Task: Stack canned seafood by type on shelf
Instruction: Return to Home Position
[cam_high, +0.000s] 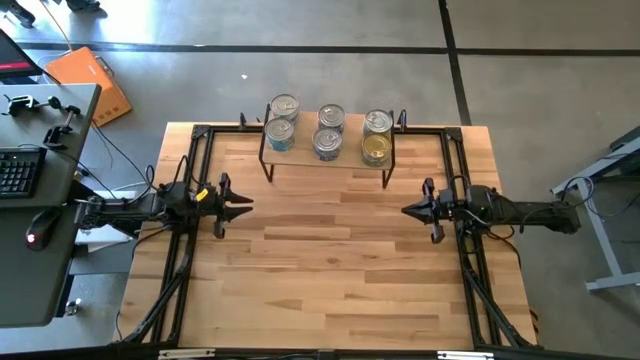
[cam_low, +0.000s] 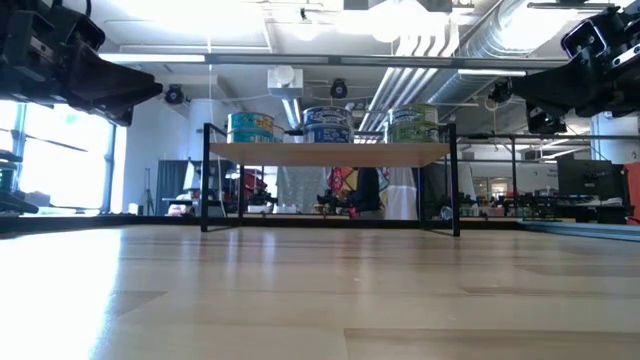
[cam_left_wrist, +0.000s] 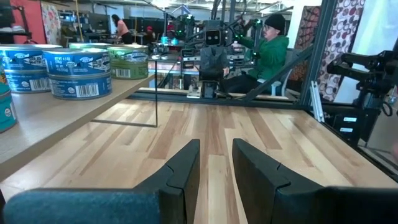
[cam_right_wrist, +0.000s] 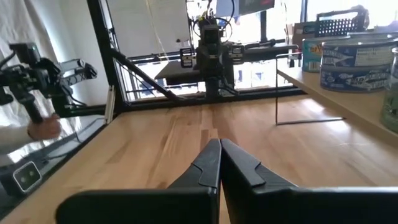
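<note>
Two grippers, neither holding anything. Left gripper (cam_high: 247, 207) hangs over the left side of the tabletop (cam_high: 330, 270), fingers (cam_left_wrist: 180, 174) slightly parted. Right gripper (cam_high: 405, 210) hangs over the right side, fingers (cam_right_wrist: 208, 165) pressed together at the tips. Cans (cam_high: 327, 142) sit in six spots on the shelf (cam_high: 352, 155) by the far edge; stack heights unreadable from above. Both grippers are well apart from the shelf.

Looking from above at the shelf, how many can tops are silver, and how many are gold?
Silver-topped cans: 5
Gold-topped cans: 1
Total: 6 tops showing on the shelf; any cans stacked beneath them are hidden from above.
</note>
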